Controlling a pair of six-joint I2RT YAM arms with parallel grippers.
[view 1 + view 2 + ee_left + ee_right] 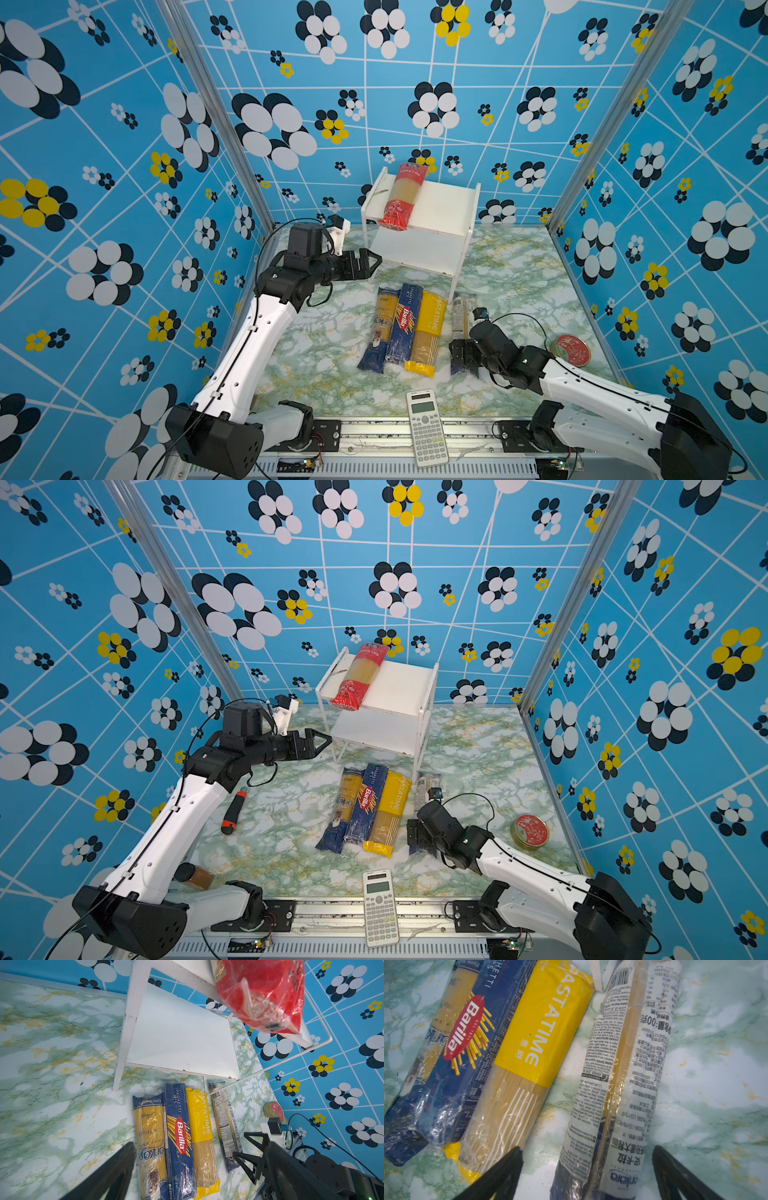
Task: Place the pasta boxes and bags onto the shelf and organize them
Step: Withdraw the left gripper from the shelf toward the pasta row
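Pasta packs: one of five is shelved. The red-ended clear bag point(401, 197) lies skewed on the top board of the shelf point(451, 203), its near end overhanging the front edge. My read is that it needs squaring up to leave room for the others. The lower board is bare.

The other four are on the table point(316, 353) just in front of the shelf, long axes pointing at it. The navy-ended clear bag point(380, 328), Barilla box point(405, 324) and yellow bag point(428, 332) touch side by side. The second navy-ended bag point(462, 316) lies back side up, a gap apart on the right, by the shelf's front leg. That gap likely makes it the easy pick, since fingers fit either side without snagging neighbours.

The right gripper point(586, 1149) is low over that bag's near end, jaws spread and straddling it, with table showing on both sides, so no grip yet. The right arm reaches low and forward, wrist pitched down.

The left gripper point(372, 264) is spread wide and empty, level beside the shelf's left front leg and pointing at the shelf, elbow raised. It looks parked clear of the right arm's lane.

The calculator point(426, 428) and red tin point(570, 350) aren't part of the job.
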